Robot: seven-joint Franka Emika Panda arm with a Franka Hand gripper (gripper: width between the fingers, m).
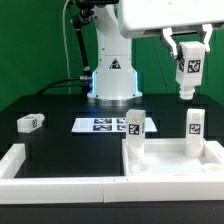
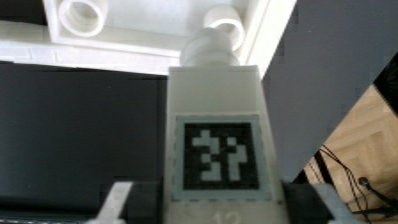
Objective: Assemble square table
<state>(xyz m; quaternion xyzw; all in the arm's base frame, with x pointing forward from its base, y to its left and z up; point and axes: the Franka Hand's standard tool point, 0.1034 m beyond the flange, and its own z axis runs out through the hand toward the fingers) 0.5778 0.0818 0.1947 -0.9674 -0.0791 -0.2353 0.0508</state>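
Note:
My gripper [image 1: 187,62] is shut on a white leg [image 1: 187,82] with a black-and-white tag and holds it upright in the air, above the back right of the square tabletop [image 1: 172,152]. Two more legs stand upright on the tabletop's far corners, one on the exterior view's left [image 1: 135,128] and one on its right [image 1: 195,125]. Another leg [image 1: 30,122] lies loose on the black table at the left. In the wrist view the held leg [image 2: 217,120] fills the middle between my fingers [image 2: 121,200]. The tabletop [image 2: 125,45] with a round hole shows beyond it.
The marker board [image 1: 100,125] lies flat in front of the robot base [image 1: 113,75]. Low white wall bars run along the front [image 1: 60,188] and the front left [image 1: 18,158]. Cables hang behind the base.

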